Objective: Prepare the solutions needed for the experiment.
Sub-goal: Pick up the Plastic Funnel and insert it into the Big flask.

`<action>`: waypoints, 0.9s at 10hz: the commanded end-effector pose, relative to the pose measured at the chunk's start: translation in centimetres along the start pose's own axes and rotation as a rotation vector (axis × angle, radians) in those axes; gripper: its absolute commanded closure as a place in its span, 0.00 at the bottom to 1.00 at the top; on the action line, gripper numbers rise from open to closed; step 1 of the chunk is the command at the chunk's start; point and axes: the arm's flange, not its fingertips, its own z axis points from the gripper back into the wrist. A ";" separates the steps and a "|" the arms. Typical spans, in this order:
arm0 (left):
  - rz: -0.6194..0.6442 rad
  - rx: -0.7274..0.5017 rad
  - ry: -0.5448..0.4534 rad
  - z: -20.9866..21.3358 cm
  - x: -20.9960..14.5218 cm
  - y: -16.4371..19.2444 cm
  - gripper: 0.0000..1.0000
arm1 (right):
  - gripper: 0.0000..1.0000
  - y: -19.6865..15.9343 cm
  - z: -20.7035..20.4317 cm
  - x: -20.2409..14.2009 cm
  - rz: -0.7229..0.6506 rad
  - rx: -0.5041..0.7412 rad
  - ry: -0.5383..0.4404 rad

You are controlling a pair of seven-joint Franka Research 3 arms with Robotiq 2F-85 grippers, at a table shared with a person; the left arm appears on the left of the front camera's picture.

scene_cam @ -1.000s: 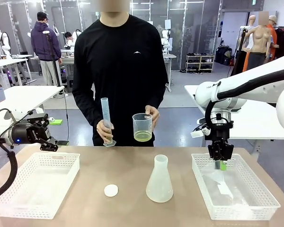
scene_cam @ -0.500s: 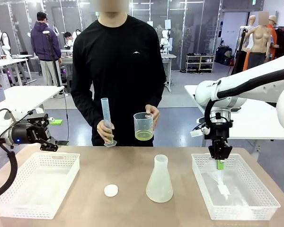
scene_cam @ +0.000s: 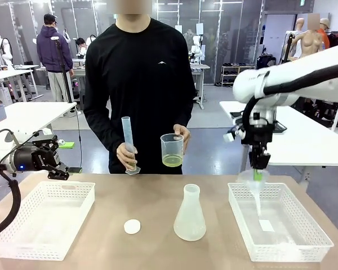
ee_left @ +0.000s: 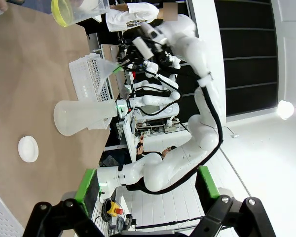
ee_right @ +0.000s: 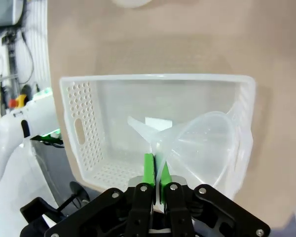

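Yellow solution (scene_cam: 171,162): shallow layer at the bottom of a clear beaker (scene_cam: 171,147); a person's hand (scene_cam: 182,138) holds the beaker up at far side of table (scene_cam: 158,197), above table level, behind the flask; person's other hand (scene_cam: 125,154) holds a graduated cylinder (scene_cam: 125,132) upright, base just over far table edge; beaker and cylinder apart, not touching; right gripper (scene_cam: 258,171) clamped on a clear funnel (scene_cam: 254,183), green pads pinching where cone meets stem; funnel hangs spout-down over far end of right basket (scene_cam: 321,239); spout tip falls inside basket outline, cannot tell if it touches the floor; wrist view: pads (ee_right: 149,170) almost together on funnel (ee_right: 202,143), cone off to one side, basket (ee_right: 158,79) below; white label (scene_cam: 266,225) lies on basket floor; flask (scene_cam: 190,216) upright on table between the two baskets, nearer the right one, mouth uncovered; white cap (scene_cam: 132,226) flat on table just left of flask, not touching it; left gripper (ee_left: 145,182) jaws wide, holding nothing, at far-left edge of table beyond left basket (scene_cam: 22,247), well apart from flask.
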 end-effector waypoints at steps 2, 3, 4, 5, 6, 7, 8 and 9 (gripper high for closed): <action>0.000 -0.001 0.001 0.0 -0.1 -0.1 0.00 | 1.00 8.8 4.1 2.2 -0.088 -0.264 0.137; 0.000 -0.001 0.001 0.0 -0.1 -0.1 0.00 | 1.00 11.8 5.7 3.2 -0.097 -0.370 0.171; 0.000 -0.001 0.001 0.0 -0.1 -0.1 0.00 | 1.00 14.6 6.4 4.2 -0.107 -0.475 0.196; 0.000 -0.001 0.001 0.0 -0.1 -0.1 0.00 | 1.00 17.0 6.6 4.9 -0.102 -0.558 0.206; 0.000 -0.001 0.001 0.0 -0.1 -0.1 0.00 | 1.00 19.2 6.2 5.7 -0.095 -0.636 0.218; 0.000 -0.001 0.001 0.0 -0.1 -0.1 0.00 | 1.00 20.5 5.7 6.1 -0.104 -0.683 0.224; 0.000 -0.001 0.001 0.0 -0.1 -0.1 0.00 | 1.00 21.3 5.2 6.2 -0.116 -0.715 0.218; 0.000 -0.001 0.001 0.0 -0.1 -0.1 0.00 | 1.00 21.7 4.9 6.2 -0.131 -0.746 0.207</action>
